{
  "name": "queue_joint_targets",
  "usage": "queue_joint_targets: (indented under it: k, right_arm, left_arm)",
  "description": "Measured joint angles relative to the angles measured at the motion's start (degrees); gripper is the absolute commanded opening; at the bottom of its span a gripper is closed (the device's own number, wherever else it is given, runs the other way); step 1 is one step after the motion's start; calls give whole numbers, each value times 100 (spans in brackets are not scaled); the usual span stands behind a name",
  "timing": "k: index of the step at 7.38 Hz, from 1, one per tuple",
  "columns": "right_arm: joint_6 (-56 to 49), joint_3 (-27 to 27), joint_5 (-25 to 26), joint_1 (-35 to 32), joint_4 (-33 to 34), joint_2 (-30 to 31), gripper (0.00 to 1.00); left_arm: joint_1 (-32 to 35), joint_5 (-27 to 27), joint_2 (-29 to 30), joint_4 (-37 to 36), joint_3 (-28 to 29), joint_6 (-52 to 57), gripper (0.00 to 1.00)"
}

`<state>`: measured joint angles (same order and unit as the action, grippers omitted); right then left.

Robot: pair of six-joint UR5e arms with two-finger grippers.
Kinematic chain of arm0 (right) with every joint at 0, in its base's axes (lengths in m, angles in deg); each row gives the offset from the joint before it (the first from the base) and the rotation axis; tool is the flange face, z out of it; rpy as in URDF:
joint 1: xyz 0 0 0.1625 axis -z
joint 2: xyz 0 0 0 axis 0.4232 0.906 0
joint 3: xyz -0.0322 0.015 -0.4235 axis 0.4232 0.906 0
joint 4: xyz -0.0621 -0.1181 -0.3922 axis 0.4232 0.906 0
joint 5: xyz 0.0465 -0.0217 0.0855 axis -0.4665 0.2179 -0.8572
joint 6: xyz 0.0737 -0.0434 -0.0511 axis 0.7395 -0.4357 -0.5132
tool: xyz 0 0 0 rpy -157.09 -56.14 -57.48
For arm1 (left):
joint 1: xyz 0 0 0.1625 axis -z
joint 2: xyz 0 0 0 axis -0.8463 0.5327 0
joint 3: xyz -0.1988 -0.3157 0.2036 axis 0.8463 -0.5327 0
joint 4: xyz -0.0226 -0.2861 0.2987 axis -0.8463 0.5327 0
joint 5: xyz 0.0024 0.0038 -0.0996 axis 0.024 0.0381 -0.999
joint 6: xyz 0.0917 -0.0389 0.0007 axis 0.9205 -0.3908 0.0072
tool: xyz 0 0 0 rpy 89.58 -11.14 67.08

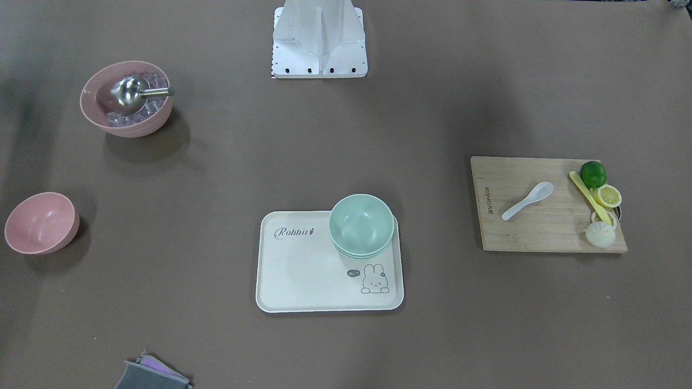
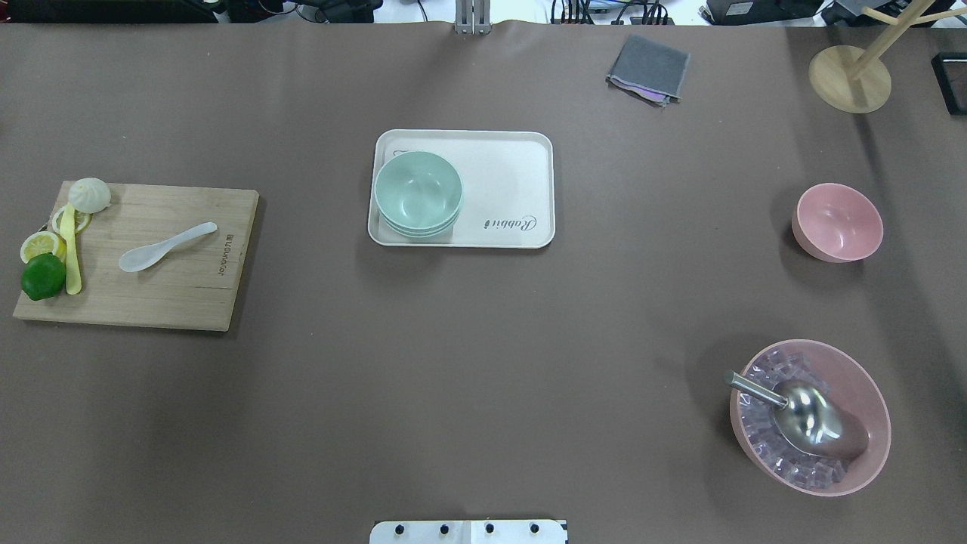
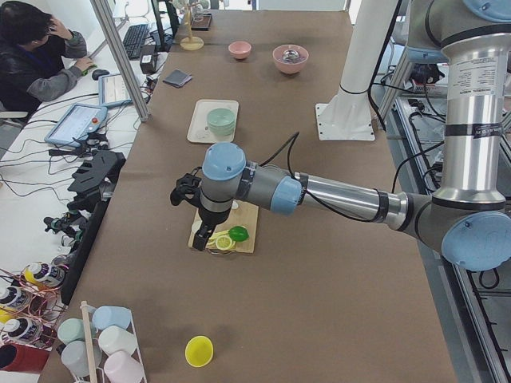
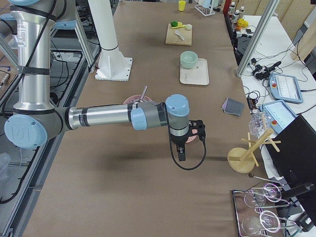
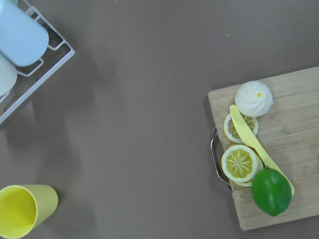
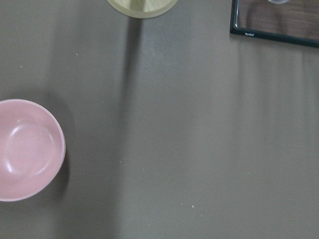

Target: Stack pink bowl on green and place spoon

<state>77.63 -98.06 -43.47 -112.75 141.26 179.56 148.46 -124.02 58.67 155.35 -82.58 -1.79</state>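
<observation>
Though left gripper's (image 3: 202,236) and right gripper's (image 4: 181,153) openings are unclear, pink bowl (image 2: 838,221) lies apart.

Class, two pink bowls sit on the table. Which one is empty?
The smaller pink bowl, standing alone; the larger pink bowl holds ice cubes and a metal scoop.

My right arm (image 4: 98,117) stretches level over the table, well on the near side of the tray (image 4: 193,77). My right gripper (image 4: 181,155) hangs from its wrist pointing down; I cannot tell how its jaws stand. The green bowl (image 4: 188,59) sits on the tray's far end. Beyond the tray lies the cutting board (image 4: 174,39) with the spoon (image 4: 180,35) on it. Between tray and arm, the pink scoop bowl (image 4: 134,100) peeks from behind my arm
</observation>
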Motion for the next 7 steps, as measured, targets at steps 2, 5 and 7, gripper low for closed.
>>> queue_joint_targets:
  k: [2,5,7]
  right_arm:
    - [149,11,-37,76,-500,-60,100]
    - [178,16,-30,218,-663,-237,100]
    - [175,12,-27,226,-671,-220,100]
  left_arm:
    - [-14,13,99,1640,361,-7,98]
    - [-105,-135,593,2359,1096,-93,98]
    - [-202,-255,719,3024,1498,-557,98]
